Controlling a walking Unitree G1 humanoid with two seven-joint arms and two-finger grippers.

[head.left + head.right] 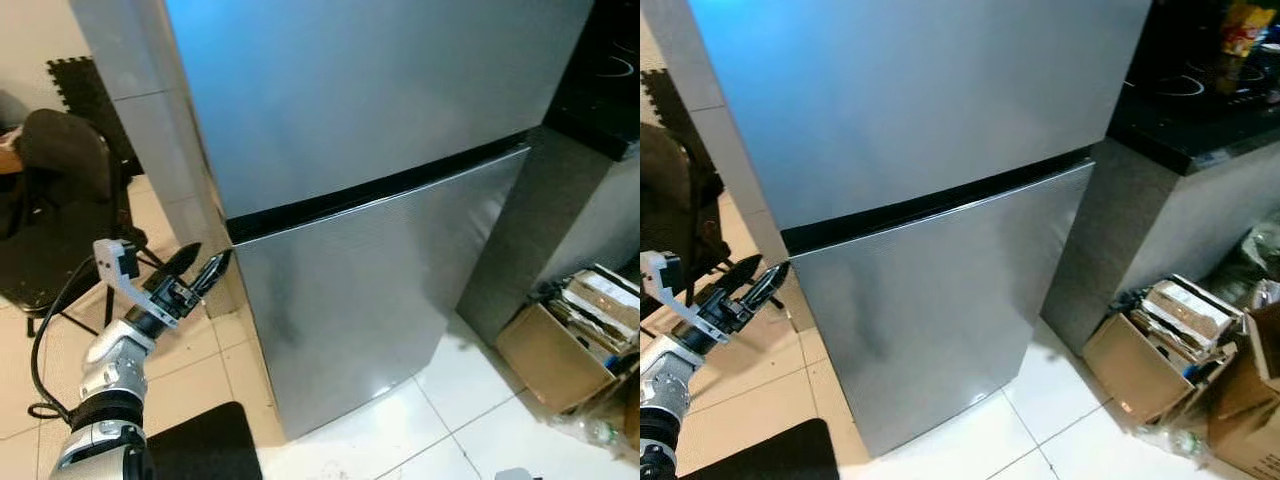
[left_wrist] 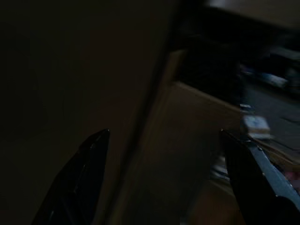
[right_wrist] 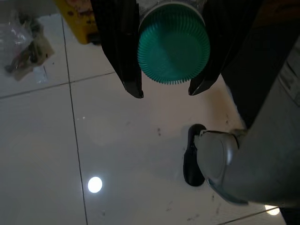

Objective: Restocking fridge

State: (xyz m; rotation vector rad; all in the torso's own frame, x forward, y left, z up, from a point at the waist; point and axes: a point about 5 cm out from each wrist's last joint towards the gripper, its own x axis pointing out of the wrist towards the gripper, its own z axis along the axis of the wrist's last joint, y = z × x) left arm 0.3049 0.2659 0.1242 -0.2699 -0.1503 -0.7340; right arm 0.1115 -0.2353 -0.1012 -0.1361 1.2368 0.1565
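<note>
A brushed silver finish is seen on the fridge (image 1: 370, 200), crossed by a black seam (image 1: 380, 190) between its doors. Pale cream tiles with thin grey grout lines make up the floor (image 3: 42, 154). A ribbed green cap (image 3: 172, 43) is framed by the right gripper's (image 3: 165, 91) black fingers. A brown cardboard box (image 1: 1140, 365) is seen at lower right.

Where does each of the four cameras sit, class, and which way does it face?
Left eye view: on the head, looking down at the closed fridge; the left gripper shows near its edge.
Right eye view: beside it, sharing that fridge, that gripper and the cardboard box.
Left wrist view: dim, looking along open jaws beside the fridge's side.
Right wrist view: pointing down at the tiled floor; the right gripper clamps a green-capped bottle.
</note>
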